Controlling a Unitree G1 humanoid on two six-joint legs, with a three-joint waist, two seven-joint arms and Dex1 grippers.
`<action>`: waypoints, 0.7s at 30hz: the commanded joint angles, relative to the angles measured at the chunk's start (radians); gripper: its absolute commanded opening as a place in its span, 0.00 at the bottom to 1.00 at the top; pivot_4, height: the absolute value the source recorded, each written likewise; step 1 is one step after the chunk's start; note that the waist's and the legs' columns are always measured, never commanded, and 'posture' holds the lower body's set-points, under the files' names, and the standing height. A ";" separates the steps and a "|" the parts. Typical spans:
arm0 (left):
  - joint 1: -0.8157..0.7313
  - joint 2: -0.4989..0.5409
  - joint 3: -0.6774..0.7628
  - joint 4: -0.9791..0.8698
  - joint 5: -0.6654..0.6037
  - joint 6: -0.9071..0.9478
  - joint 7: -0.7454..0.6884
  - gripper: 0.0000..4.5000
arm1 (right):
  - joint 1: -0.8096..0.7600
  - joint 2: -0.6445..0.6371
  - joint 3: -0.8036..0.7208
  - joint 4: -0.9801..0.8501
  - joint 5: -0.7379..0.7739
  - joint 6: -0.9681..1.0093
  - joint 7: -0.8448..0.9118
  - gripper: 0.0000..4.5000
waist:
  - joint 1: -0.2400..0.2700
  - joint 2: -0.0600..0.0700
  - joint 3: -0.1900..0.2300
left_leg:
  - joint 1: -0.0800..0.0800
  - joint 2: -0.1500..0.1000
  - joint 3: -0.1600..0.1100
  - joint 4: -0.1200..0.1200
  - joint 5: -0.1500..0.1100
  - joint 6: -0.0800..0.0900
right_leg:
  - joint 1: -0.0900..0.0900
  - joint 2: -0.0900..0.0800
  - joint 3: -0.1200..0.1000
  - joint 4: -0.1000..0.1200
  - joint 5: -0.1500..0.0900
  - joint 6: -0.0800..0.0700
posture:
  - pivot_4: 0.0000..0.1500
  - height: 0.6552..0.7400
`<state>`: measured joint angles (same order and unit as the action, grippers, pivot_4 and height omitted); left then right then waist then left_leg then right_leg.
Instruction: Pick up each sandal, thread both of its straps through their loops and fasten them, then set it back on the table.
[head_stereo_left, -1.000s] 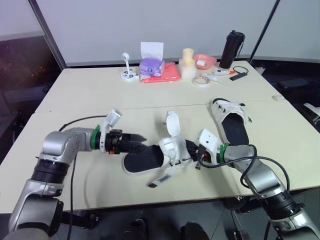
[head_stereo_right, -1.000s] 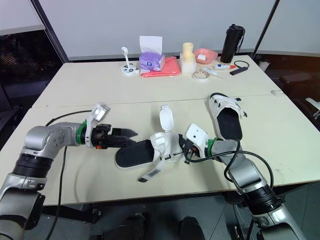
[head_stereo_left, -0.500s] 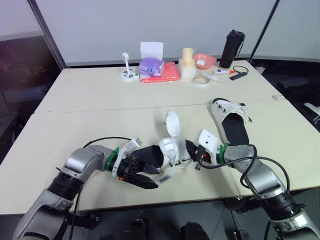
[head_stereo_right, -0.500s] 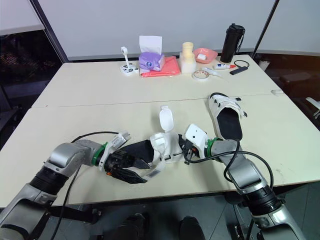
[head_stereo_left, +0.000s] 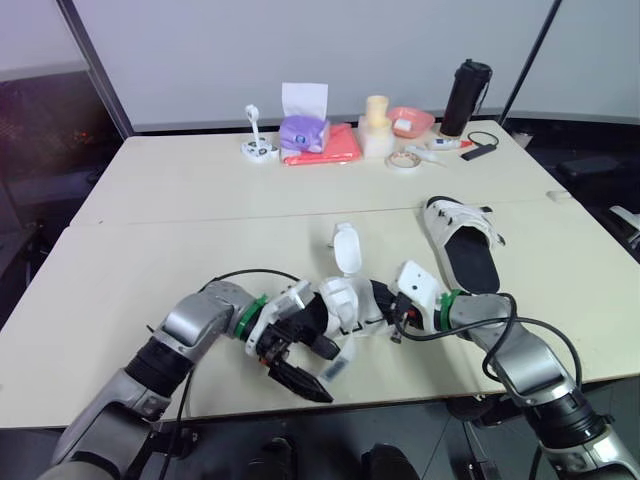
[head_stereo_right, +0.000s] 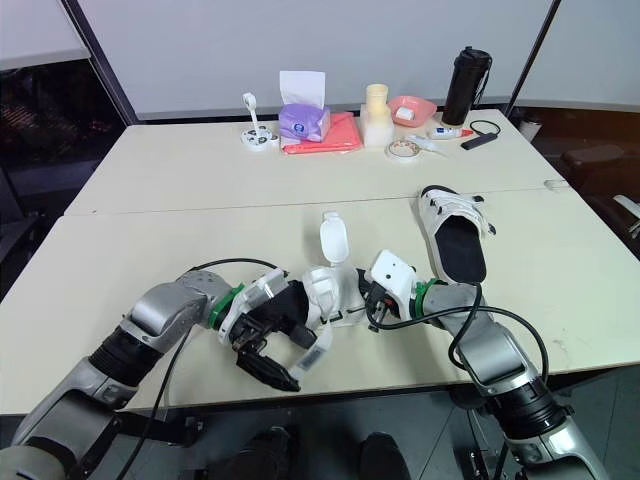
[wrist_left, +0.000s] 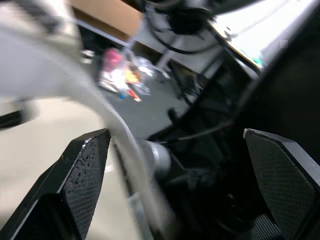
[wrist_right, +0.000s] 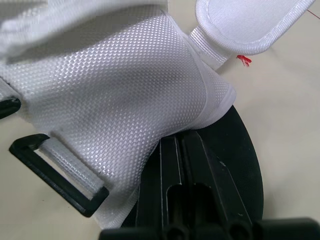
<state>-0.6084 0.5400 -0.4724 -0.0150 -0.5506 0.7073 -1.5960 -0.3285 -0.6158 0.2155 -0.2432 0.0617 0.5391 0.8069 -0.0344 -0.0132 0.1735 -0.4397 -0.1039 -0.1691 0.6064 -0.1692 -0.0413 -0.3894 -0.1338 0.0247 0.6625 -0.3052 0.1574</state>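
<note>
A white-strapped sandal with a black sole (head_stereo_left: 345, 300) sits near the table's front edge between my two grippers. My right gripper (head_stereo_left: 388, 308) is shut on its toe end; the right wrist view shows its fingers (wrist_right: 192, 180) pinched on the sole under the white woven strap (wrist_right: 115, 95) and black loop (wrist_right: 60, 172). One strap flap (head_stereo_left: 346, 250) stands upright. A loose strap (head_stereo_right: 312, 358) hangs off the front side. My left gripper (head_stereo_right: 298, 362) is open around that strap, its fingers (wrist_left: 82, 172) spread wide. The second sandal (head_stereo_left: 462, 245) lies flat at the right.
Along the table's far edge stand a purple tissue box (head_stereo_left: 303, 130), a red cloth (head_stereo_left: 332, 148), a cream container (head_stereo_left: 376, 125), a pink bowl (head_stereo_left: 409, 121), a tape roll (head_stereo_left: 403, 161) and a black bottle (head_stereo_left: 464, 98). The front edge (head_stereo_left: 400, 390) is close below my left gripper.
My left gripper swung from the sandal's heel on the left around to its front side, down at the hanging strap. The sandal has stayed in place. My right gripper kept its hold.
</note>
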 joint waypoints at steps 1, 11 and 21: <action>-0.051 0.020 -0.027 -0.106 -0.074 -0.013 -0.018 0.98 | 0.022 0.002 0.022 -0.009 0.005 0.016 0.009 0.00 | 0.002 0.000 0.000 | 0.000 0.000 0.000 0.000 0.000 0.000 | 0.000 0.000 0.000 0.000 0.000 0.000 | 1.00 1.00; -0.067 0.015 -0.051 -0.059 -0.020 -0.067 -0.015 0.98 | 0.018 0.007 0.025 -0.003 0.002 0.011 0.006 0.00 | 0.005 0.000 0.000 | 0.000 0.000 0.000 0.000 0.000 0.000 | 0.000 0.000 0.000 0.000 0.000 0.000 | 1.00 1.00; 0.058 -0.070 0.079 0.081 0.017 0.050 0.287 0.98 | 0.023 0.011 0.028 -0.004 0.001 0.008 0.004 0.00 | 0.010 0.000 0.000 | 0.001 0.000 0.000 0.000 0.000 0.000 | 0.001 0.000 0.000 0.000 0.000 0.000 | 1.00 1.00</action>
<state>-0.5694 0.4881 -0.4153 0.0726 -0.5350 0.7286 -1.3824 -0.3216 -0.6120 0.2102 -0.2449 0.0590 0.5406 0.8000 -0.0241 -0.0131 0.1733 -0.4379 -0.1038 -0.1694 0.6070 -0.1692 -0.0412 -0.3874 -0.1337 0.0246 0.6628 -0.3052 0.1574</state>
